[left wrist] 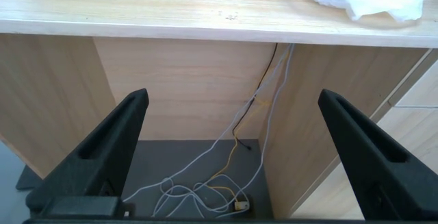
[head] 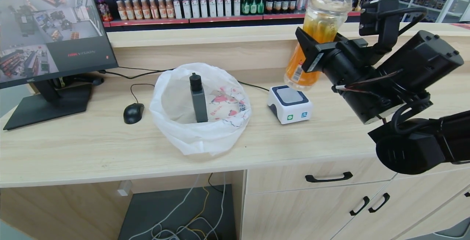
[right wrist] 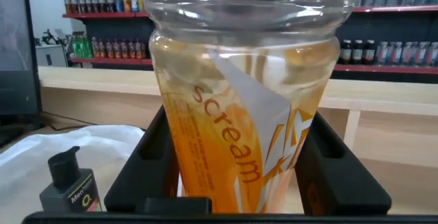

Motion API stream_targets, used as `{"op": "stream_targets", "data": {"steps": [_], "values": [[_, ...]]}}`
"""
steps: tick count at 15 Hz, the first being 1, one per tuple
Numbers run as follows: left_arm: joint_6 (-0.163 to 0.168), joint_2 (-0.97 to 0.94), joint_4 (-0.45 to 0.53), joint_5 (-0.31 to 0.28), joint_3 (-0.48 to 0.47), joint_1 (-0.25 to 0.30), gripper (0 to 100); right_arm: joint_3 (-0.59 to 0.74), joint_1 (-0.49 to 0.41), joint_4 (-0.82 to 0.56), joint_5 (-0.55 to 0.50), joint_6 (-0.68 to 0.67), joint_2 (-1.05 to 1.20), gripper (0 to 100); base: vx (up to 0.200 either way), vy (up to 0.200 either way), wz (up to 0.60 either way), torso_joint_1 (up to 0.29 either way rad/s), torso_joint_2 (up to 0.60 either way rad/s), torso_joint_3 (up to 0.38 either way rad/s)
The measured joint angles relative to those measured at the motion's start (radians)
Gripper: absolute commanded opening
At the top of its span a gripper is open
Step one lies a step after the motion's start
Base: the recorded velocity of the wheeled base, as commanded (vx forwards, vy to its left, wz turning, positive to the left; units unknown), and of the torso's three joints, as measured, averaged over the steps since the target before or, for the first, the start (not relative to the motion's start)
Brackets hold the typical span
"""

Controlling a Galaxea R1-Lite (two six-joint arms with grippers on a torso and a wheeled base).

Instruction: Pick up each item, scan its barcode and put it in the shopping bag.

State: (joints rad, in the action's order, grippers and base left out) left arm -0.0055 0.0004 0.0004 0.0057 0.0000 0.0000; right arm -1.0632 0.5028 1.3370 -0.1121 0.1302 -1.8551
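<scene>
Bottle of orange drink (head: 325, 12) hangs tilted in the air, cap uppermost and base dipped toward the white barcode scanner (head: 290, 103) on the table (head: 91, 148), a pose that looks meant to bring the printed patch low on its label before the reader's window; whether the code faces the window cannot be told; the right end effector (head: 319, 47) is clamped around the bottle's middle, a finger on either side; the right arm comes in from the robot's right, forearm raised and wrist angled up and inward, carrying the bottle well above the table; just beside the scanner, toward the robot's left, the white shopping bag (head: 191, 137) sits open-mouthed with a grey pump bottle (head: 198, 100) upright inside, seemingly one item already packed; the left end effector (left wrist: 233, 155) is low in front of the table's edge, fingers spread wide and holding nothing.
</scene>
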Motion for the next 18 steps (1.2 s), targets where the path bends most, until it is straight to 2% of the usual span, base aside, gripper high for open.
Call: {"op": "stream_targets", "data": {"steps": [4, 5, 15, 18], "values": [[-0.001, 0.000, 0.000, 0.000, 0.000, 0.001, 100, 0.003, 0.000, 0.005, -0.107, -0.099, -0.010, 0, 0.000, 0.000, 0.00, 0.000, 0.00, 0.000], [-0.001, 0.000, 0.000, 0.000, 0.000, 0.001, 100, 0.008, 0.000, 0.004, -0.125, -0.112, -0.013, 0, 0.000, 0.200, 0.00, 0.002, 0.00, 0.002], [-0.003, 0.000, 0.000, 0.000, 0.000, 0.002, 100, 0.011, 0.003, 0.055, -0.122, -0.116, -0.047, 0, 0.000, 0.200, 0.00, 0.003, 0.00, 0.001], [-0.001, 0.000, 0.000, 0.000, 0.000, 0.000, 100, 0.008, 0.010, 0.090, -0.114, -0.113, -0.064, 0, 0.000, 0.000, 0.00, 0.000, 0.00, 0.000]]}}
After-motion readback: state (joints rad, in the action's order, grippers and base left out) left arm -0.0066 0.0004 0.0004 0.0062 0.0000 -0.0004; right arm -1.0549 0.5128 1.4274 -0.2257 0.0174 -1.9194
